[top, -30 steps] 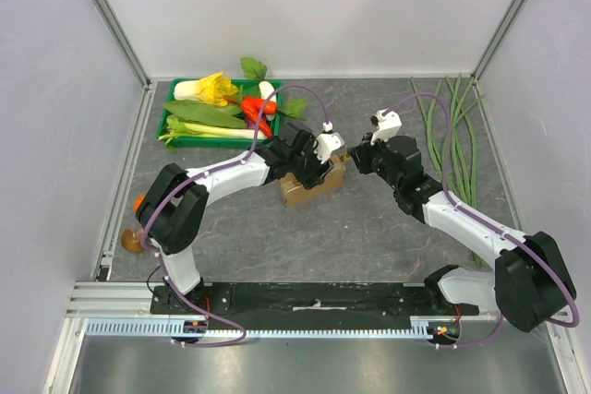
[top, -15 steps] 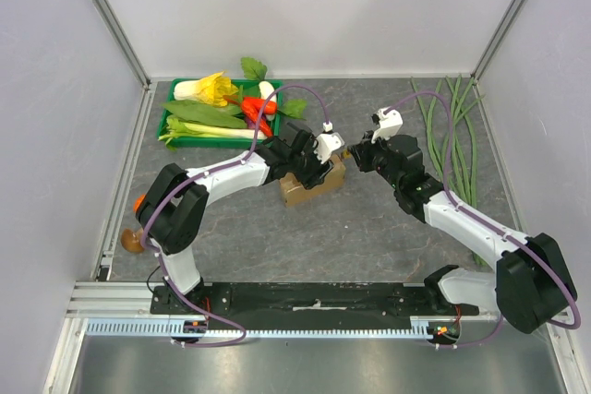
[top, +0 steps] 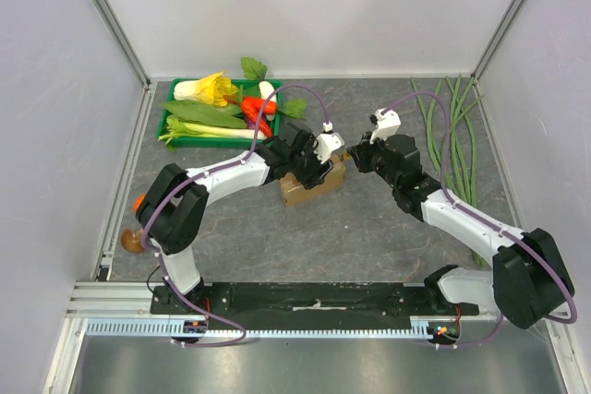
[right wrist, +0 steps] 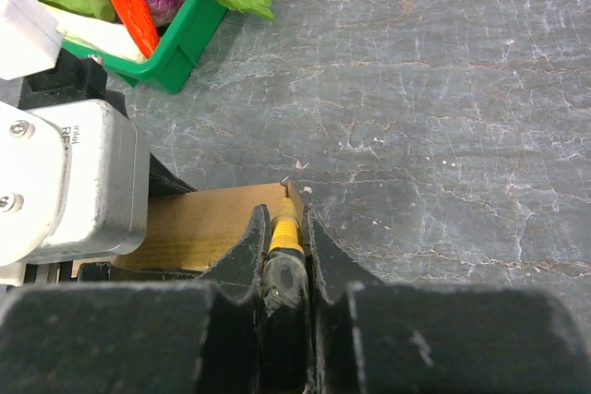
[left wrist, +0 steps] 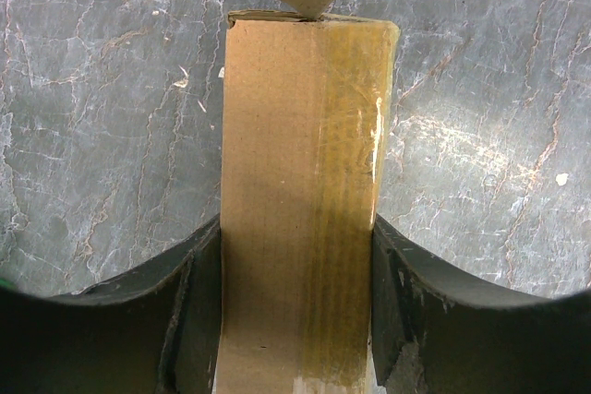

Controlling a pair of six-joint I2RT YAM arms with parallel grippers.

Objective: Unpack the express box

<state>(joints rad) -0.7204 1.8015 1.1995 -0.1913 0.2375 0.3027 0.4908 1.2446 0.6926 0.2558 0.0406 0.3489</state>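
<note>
Noted at the left gripper [left wrist: 295,316]: black fingers [left wrist: 194,306] pressed against both long sides of the express box [left wrist: 300,182], clamped on it. Box held tilted over the grey stone-patterned table [left wrist: 102,117], near the middle, with a strip of clear packing tape [left wrist: 351,209] running lengthwise along its top.

Noted at the right gripper [right wrist: 284,260]: jaws drawn together on a yellow-handled cutter [right wrist: 284,237], pointing forward out of the grip. Grey blade tip touching the top edge of the box's far end.

Shown by the left wrist view only: the contact point of the blade. Shown by the right wrist view only: the cutter's handle seated between the fingers, the left arm's grey and white wrist housing [right wrist: 55,182] over the box, and a corner of the green vegetable tray [right wrist: 185,53].

Shown by the top view only: overall layout, with both arms meeting over the box, the tray at the far left, and long green beans [top: 452,136] laid along the right side, well apart from the box.

Mostly hidden in the top view: the box, under the left wrist. Cut off in the left wrist view: the near end of the box. Too small to identify: an orange item [top: 138,202] and a brown item [top: 132,240] beside the left arm.
</note>
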